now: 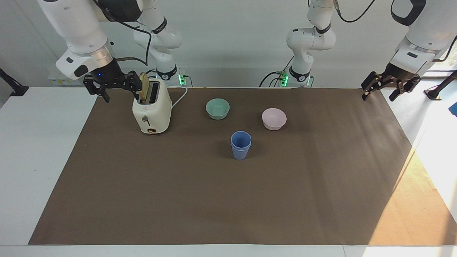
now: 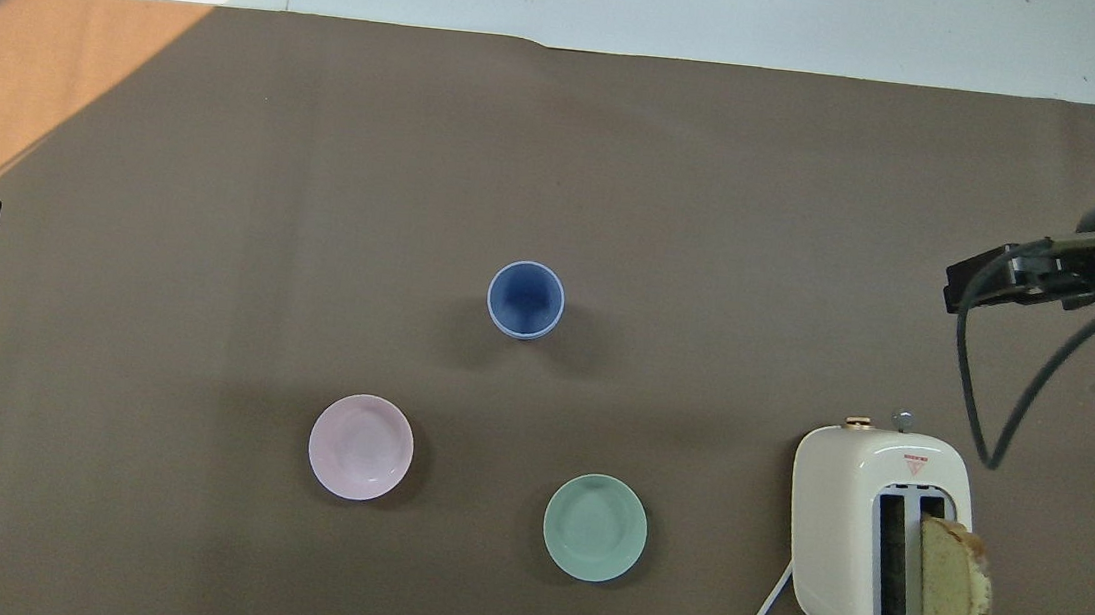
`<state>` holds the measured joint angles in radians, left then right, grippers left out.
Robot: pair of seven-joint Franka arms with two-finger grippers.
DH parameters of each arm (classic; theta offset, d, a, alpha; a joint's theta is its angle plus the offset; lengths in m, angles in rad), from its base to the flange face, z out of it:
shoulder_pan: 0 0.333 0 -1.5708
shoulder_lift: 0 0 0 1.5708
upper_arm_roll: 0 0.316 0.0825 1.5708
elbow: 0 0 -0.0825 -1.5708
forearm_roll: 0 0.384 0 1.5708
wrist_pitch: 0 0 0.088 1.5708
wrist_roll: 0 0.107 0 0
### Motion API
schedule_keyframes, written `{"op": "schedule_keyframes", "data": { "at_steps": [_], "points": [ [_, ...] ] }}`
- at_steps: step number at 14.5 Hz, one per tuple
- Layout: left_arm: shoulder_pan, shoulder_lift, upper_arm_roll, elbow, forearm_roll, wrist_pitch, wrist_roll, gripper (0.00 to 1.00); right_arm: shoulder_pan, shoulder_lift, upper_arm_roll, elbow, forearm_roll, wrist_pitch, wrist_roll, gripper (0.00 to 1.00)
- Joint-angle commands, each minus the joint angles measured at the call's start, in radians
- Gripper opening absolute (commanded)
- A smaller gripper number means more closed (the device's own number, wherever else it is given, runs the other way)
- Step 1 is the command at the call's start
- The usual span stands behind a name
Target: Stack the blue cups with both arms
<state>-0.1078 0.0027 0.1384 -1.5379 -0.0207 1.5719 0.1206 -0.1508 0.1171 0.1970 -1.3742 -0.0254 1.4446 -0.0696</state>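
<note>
Inspecting the facing view, you have the blue cups (image 1: 241, 144) nested as one upright stack mid-mat, nearer the camera than the mint-green bowl (image 1: 217, 108) and pink bowl (image 1: 274, 118). Right gripper (image 1: 111, 85) hangs beside the toaster (image 1: 151, 110), jaws apart and empty; left gripper (image 1: 389, 85) waits over the mat's corner at the left arm's end, jaws apart, empty.

Overhead, the stack (image 2: 525, 299) stands alone, well apart from both bowls. Stacking appears done: keep both arms clear and avoid the toaster when parking.
</note>
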Motion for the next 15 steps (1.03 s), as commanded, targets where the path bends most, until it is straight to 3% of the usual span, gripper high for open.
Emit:
{"op": "schedule_keyframes", "data": {
  "at_steps": [1, 6, 15],
  "points": [
    [0.008, 0.022, -0.008, 0.036, 0.019, -0.017, 0.001, 1.00, -0.016, -0.060, 0.007, -0.106, 0.016, 0.066, -0.016, 1.00],
    [0.003, 0.008, -0.010, 0.024, 0.015, -0.015, -0.001, 1.00, -0.018, -0.059, 0.007, -0.140, 0.013, 0.123, -0.016, 1.00],
    [0.010, 0.005, -0.010, 0.021, 0.015, -0.029, -0.001, 1.00, -0.016, -0.059, 0.007, -0.137, 0.013, 0.120, -0.015, 1.00]
  ]
}}
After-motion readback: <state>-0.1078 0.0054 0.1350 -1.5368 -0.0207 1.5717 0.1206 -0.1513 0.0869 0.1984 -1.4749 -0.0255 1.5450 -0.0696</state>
